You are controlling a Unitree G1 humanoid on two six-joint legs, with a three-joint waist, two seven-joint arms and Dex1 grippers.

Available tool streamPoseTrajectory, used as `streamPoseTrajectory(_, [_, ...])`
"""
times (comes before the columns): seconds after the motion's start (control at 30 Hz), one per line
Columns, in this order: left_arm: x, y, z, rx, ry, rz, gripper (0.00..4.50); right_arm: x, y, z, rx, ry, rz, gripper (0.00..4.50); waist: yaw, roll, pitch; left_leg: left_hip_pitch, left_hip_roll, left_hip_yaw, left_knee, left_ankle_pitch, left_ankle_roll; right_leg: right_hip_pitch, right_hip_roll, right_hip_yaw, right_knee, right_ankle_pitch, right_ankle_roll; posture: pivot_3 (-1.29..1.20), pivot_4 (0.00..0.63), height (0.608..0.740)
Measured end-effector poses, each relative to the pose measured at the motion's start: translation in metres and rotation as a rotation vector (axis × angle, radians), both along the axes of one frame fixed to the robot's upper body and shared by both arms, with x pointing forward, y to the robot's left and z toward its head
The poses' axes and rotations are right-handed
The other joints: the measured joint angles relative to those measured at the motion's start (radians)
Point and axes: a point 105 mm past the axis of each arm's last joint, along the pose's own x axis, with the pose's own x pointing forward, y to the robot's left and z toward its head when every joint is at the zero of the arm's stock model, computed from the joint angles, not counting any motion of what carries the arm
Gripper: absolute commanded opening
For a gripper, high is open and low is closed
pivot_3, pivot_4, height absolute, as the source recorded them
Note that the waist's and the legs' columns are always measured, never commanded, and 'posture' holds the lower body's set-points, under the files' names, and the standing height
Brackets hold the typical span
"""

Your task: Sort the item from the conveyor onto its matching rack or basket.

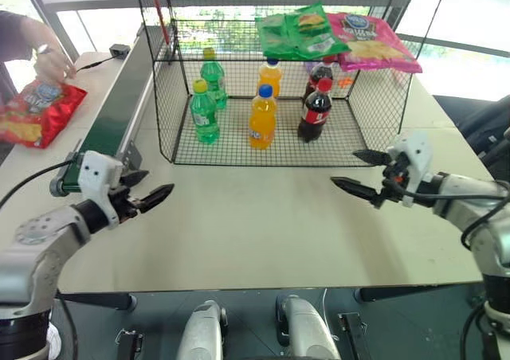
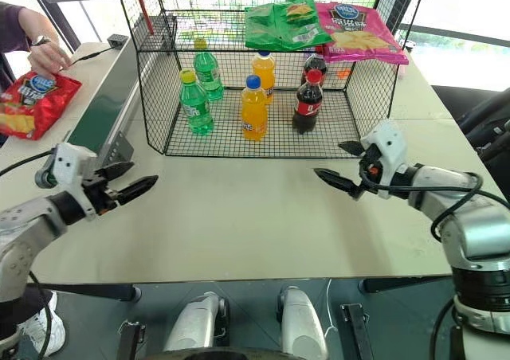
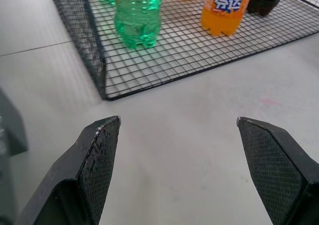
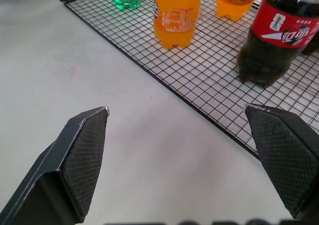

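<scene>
The red crisp bag (image 1: 38, 111) lies flat at the far left, on the white surface beside the conveyor (image 1: 118, 99), with a person's hand (image 1: 52, 64) at its top edge. The cage's top wire tier (image 1: 217, 35) holds a green crisp bag (image 1: 299, 32) and a pink crisp bag (image 1: 371, 41). My left gripper (image 1: 151, 186) hovers open over the table by the conveyor's near end, well away from the red bag. My right gripper (image 1: 347, 169) is open too, in front of the cage's right corner. Nothing is between either pair of fingers.
On the cage's lower mesh floor (image 1: 231, 149) stand two green bottles (image 1: 205, 111), two orange bottles (image 1: 262, 118) and cola bottles (image 1: 316, 109). A small black device (image 1: 119, 51) with a cable sits at the conveyor's far end. Bare tabletop (image 1: 255, 217) stretches between my grippers.
</scene>
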Motion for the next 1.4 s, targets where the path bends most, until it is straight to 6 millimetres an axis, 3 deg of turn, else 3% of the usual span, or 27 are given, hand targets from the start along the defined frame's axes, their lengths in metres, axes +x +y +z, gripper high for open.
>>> streamPoseTrajectory(0.13, [-0.011,-0.007,0.000,0.019,0.017,-0.050,3.92,-0.002,0.003,-0.001,-0.010,0.014,0.028,4.50,0.000,0.000,0.000,0.000,0.000,0.001,0.000,0.000,0.000,-0.001,0.000,0.000,0.000,0.000,0.000,0.00,0.150,0.740])
streamPoseTrajectory(0.43, [-0.015,-0.008,0.004,0.012,0.009,-0.054,3.92,-0.001,0.011,-0.003,-0.019,0.023,0.058,4.50,0.000,0.000,0.000,-0.002,0.000,0.001,0.000,0.000,0.000,-0.002,0.000,0.000,0.000,0.000,0.000,0.00,0.150,0.740])
streamPoseTrajectory(1.4, [-0.015,-0.011,0.002,0.002,0.019,-0.069,3.92,-0.002,0.014,-0.007,-0.024,0.040,0.078,4.50,0.000,0.000,0.000,-0.002,0.000,0.001,0.000,0.000,0.000,-0.002,0.000,0.000,0.000,0.000,0.000,0.00,0.150,0.740])
